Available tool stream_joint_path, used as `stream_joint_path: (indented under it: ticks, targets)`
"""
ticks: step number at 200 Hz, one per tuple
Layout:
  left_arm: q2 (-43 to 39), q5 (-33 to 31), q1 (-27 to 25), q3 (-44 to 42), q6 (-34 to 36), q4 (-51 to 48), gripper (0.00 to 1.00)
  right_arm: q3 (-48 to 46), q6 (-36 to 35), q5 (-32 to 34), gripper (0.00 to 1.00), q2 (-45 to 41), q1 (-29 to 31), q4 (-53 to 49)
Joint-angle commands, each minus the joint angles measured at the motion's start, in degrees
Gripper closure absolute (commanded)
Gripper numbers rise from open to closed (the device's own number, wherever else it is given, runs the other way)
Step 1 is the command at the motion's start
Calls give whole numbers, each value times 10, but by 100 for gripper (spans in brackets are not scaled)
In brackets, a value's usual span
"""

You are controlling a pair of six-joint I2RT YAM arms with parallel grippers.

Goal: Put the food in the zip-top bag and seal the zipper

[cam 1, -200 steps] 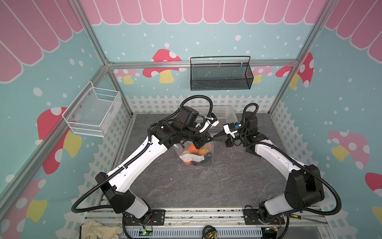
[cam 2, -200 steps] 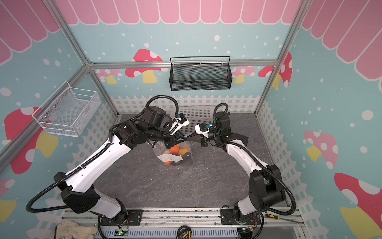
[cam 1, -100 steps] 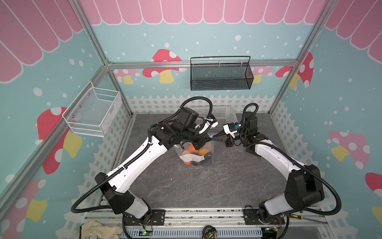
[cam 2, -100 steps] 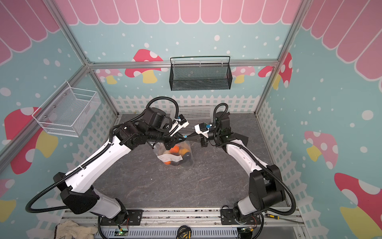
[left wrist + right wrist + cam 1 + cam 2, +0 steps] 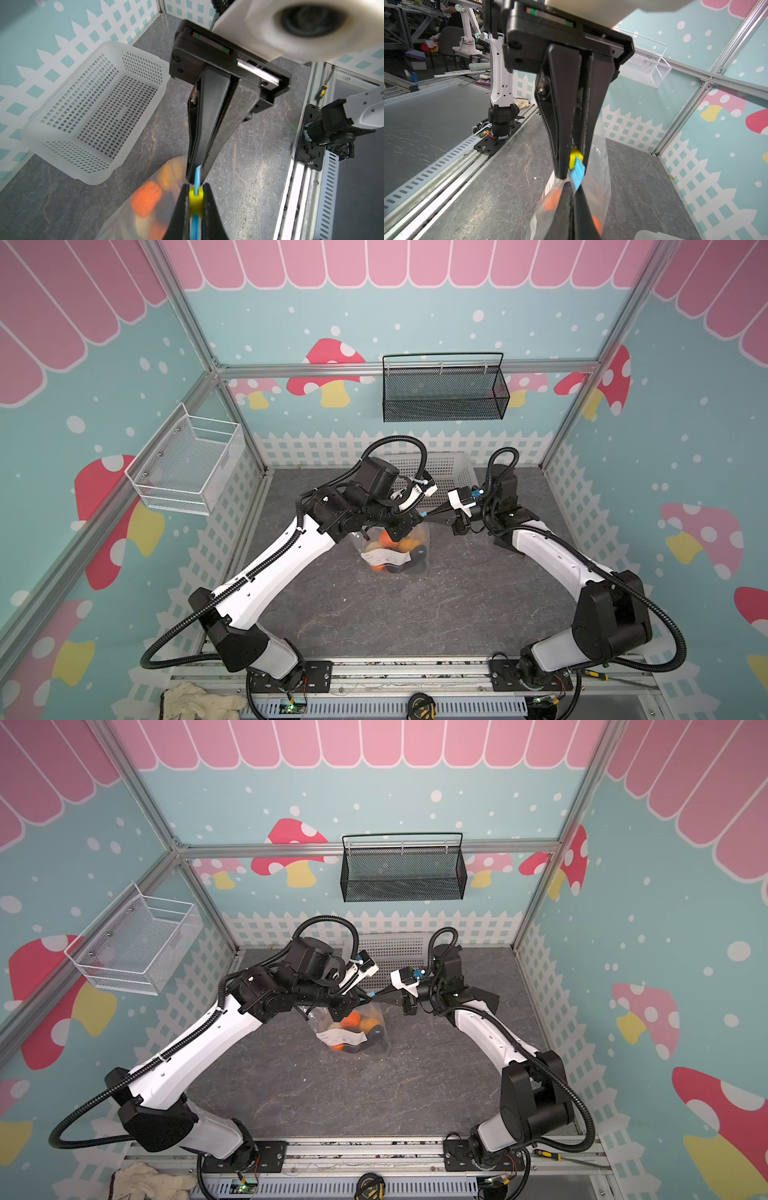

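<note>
Clear plastic marks the bag (image 5: 386,559), which stands upright on the grey table (image 5: 374,614) just in front of the white basket (image 5: 93,108). The food (image 5: 385,537) is inside it, showing as orange, yellow and black lumps behind a white label. Both top views give this layout and show the two arms meeting over the bag's top edge, but the grip is too small to read there.

The wrist views show it. From the left wrist, the left fingers (image 5: 180,209) are pressed together on the yellow tab (image 5: 195,200) of the blue zipper (image 5: 197,172). The right fingers (image 5: 209,133) are clamped on the strip's end just beyond the tab, and from the right wrist that end shows pinched flat at their tips.

Against a second ago, the bag and both arms stand almost where they were. The left fingers have closed down onto the tab, and the right fingers were already clamped.
</note>
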Motion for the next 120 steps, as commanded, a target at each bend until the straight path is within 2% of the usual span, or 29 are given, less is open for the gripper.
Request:
stream_joint_path:
  ticks: [1, 120]
  targets:
    - [-23, -16, -1, -7, 16, -7, 99, 6, -18, -4, 100, -8, 2, -6]
    - [-46, -57, -1, -33, 23, -8, 100, 7, -22, 11, 100, -9, -1, -13]
